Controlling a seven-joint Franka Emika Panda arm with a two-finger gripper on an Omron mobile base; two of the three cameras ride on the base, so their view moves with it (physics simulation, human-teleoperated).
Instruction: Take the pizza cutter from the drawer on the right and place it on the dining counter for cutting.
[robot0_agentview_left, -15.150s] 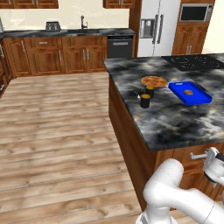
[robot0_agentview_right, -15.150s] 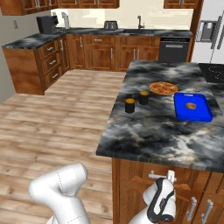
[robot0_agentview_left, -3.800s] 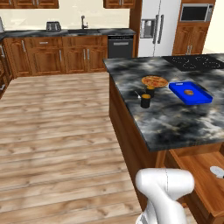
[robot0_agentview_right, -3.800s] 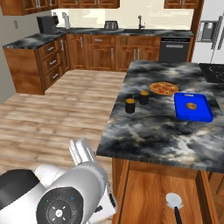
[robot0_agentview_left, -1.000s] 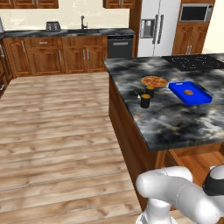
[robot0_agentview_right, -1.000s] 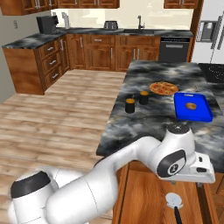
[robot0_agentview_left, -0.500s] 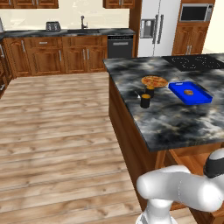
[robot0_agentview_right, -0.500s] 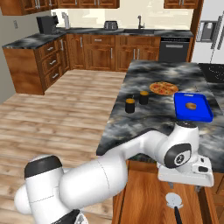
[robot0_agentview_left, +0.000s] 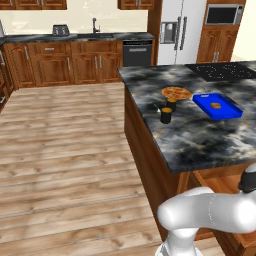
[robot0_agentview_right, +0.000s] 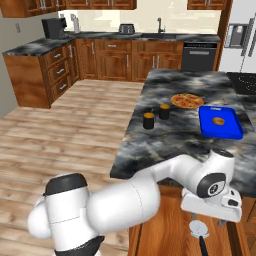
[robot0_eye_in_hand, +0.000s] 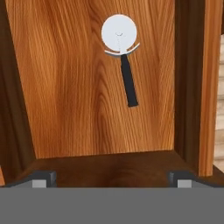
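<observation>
The pizza cutter (robot0_eye_in_hand: 121, 57) is seen lying flat on the light orange-brown floor of the open drawer (robot0_eye_in_hand: 65, 87), its round silver-white wheel toward 12 o'clock of the hand view and its short black handle running down toward 5 o'clock. Nothing else is seen on the drawer floor around it, and the dark wooden drawer walls stand at the 3 and 9 o'clock sides and along the near edge at 6 o'clock. The hand (robot0_eye_in_hand: 111, 178) is held above the drawer, looking down into it; its two fingertips (robot0_eye_in_hand: 40, 179) are set wide apart at the bottom corners of that view, with nothing between them, and the cutter is not touched. In the right base view the hand (robot0_agentview_right: 210, 210) is seen at the end of the white arm, bent low under the edge of the tabletop (robot0_agentview_right: 165, 135), with the pizza cutter (robot0_agentview_right: 200, 231) lying in the drawer (robot0_agentview_right: 165, 235) just below it, at about 6 o'clock of the hand. On the dark marbled tabletop of the dining counter, a round orange pizza (robot0_agentview_right: 187, 101) is seen at the far side, two short dark shakers (robot0_agentview_right: 156, 116) stand near it toward 8 o'clock, and a blue tray (robot0_agentview_right: 220, 121) lies at 4 o'clock of the pizza.
</observation>
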